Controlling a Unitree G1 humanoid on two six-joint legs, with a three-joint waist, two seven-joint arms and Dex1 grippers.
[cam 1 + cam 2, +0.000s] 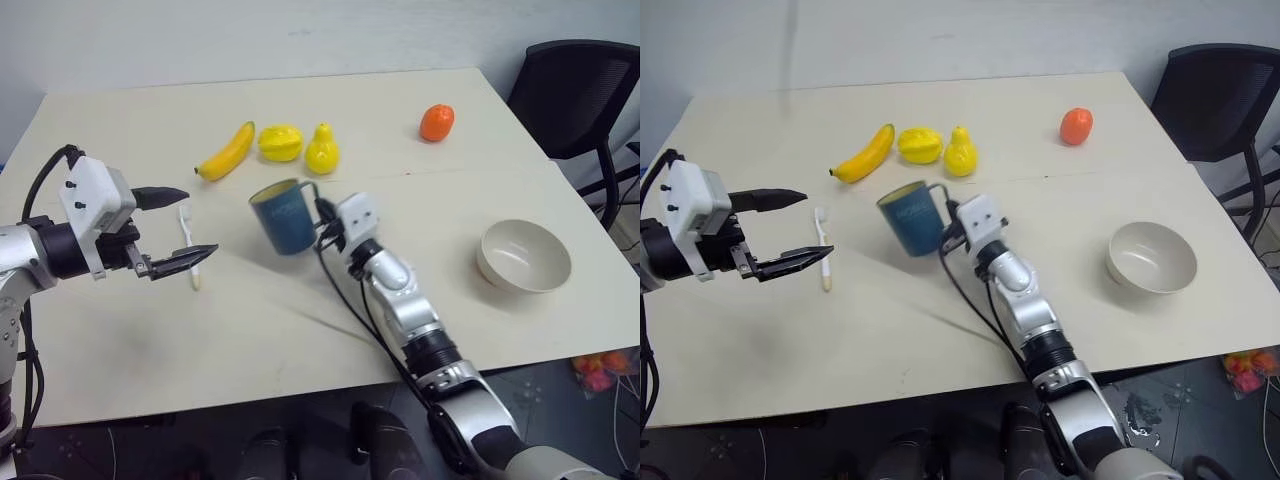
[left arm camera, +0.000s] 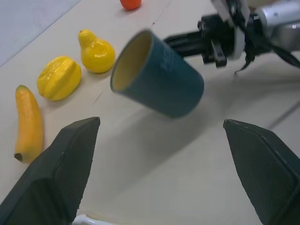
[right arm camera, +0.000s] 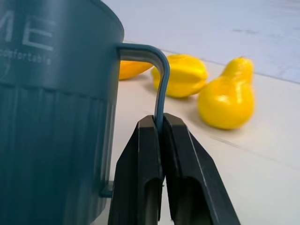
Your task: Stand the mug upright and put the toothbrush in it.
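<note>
So where are we with this? I'd say about halfway through the first step, nothing finished yet.

Nearest to the robot, the right pincer (image 3: pixel 159 136) is clamped shut on the thin loop handle of the mug (image 1: pixel 284 216), pinching it between both fingers. The mug sits roughly mid-tabletop and looks tilted, its yellowish opening leaning toward 10 o'clock, and I can't tell for sure if its base touches the tabletop (image 1: pixel 300 330) or hangs just above it. So it's being stood up, but I wouldn't call it upright and set down yet.

Over at 9 o'clock from the mug, the left pincer (image 1: pixel 180 226) hangs with its jaws spread wide and nothing between them. The toothbrush (image 1: pixel 187 238) lies flat on the tabletop right around those fingertips, bristle end pointing away toward 12 o'clock. From here it looks like the pincer is above it rather than touching, though that's hard to judge.

Farther back at 12 o'clock from the mug: a banana (image 1: pixel 227 152), a yellow star fruit (image 1: pixel 281 142) and a yellow pear (image 1: pixel 322 150) in a row, with an orange fruit (image 1: pixel 437 122) off toward 1 o'clock. A pale bowl (image 1: pixel 523 256) sits at 3 o'clock.

Still to do, by my read: level the mug and let go, grab the toothbrush, drop it in.
</note>
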